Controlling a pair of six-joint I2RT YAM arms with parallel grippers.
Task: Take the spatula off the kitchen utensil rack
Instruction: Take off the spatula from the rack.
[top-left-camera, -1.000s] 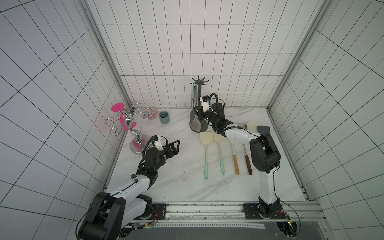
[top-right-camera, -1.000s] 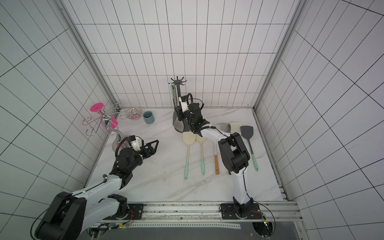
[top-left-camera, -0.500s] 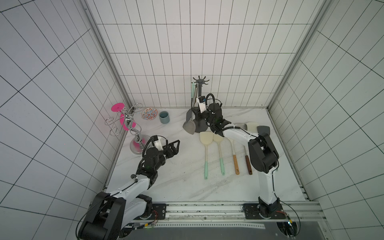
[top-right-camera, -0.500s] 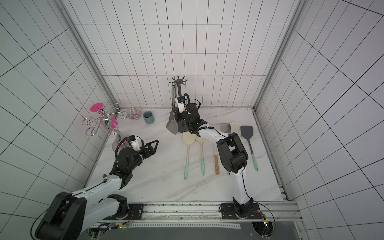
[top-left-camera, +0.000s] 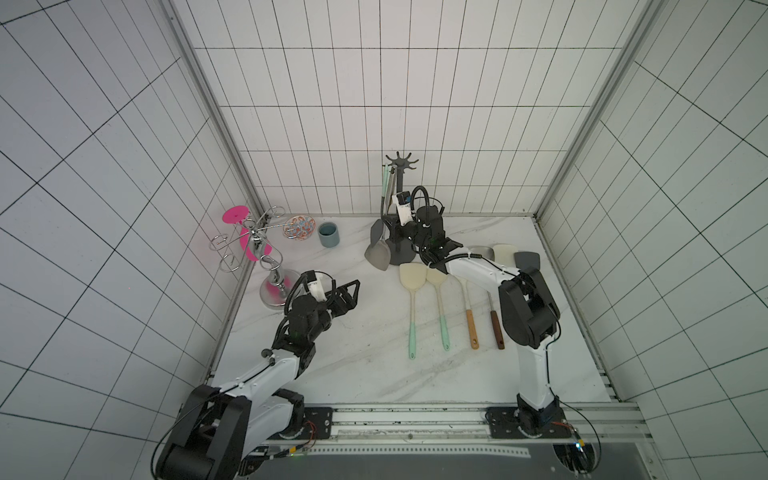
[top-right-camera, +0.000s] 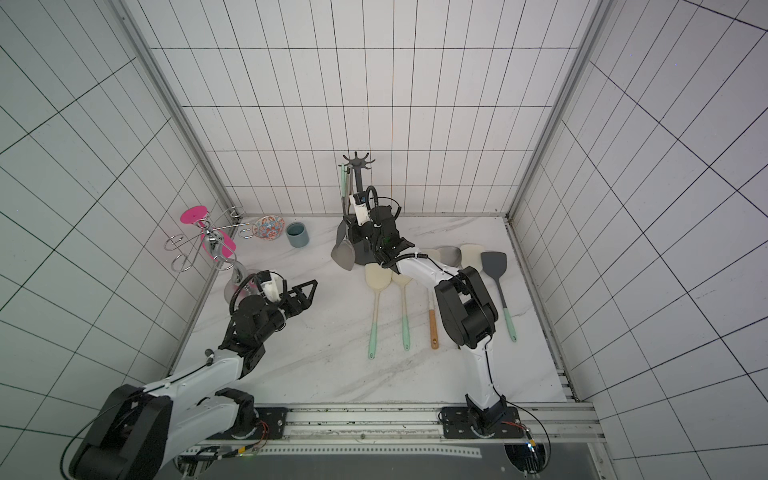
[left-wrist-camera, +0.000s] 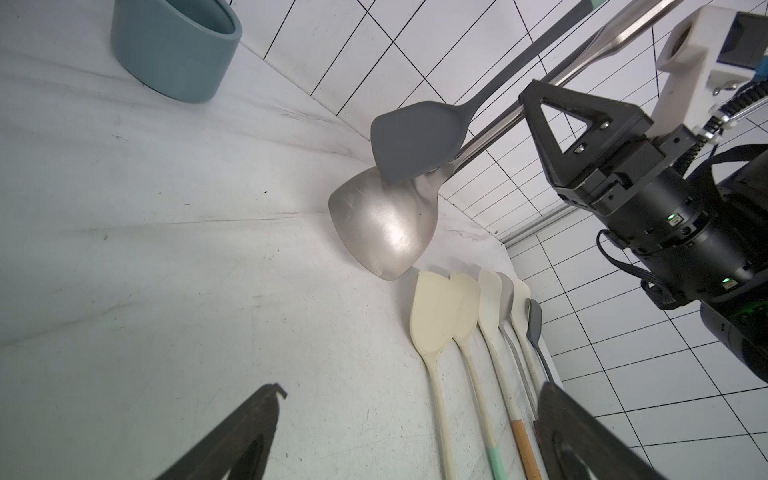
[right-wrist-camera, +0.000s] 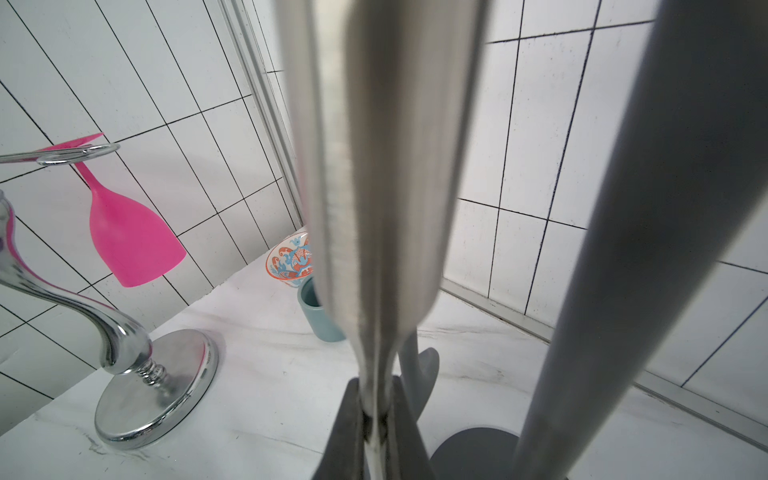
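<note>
We log the right gripper (right-wrist-camera: 374, 415) just pinched shut on the steel spatula (top-left-camera: 377, 254) handle. Its blade has swung out left of the rack (top-left-camera: 400, 160) base, and the top still looks hooked, far centre. Unhooking likely comes next. The left gripper (top-left-camera: 353, 293) is spread wide, idle at near left.

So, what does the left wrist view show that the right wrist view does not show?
Only the left wrist view: the row of spatulas lying on the table, and the left gripper, open. Only the right wrist view: the pink wine glass hanging upside down on the chrome stand, and the patterned bowl. Both: the blue-grey cup, the dark grey spatula, and the right gripper shut on the handle of the steel spatula.
</note>
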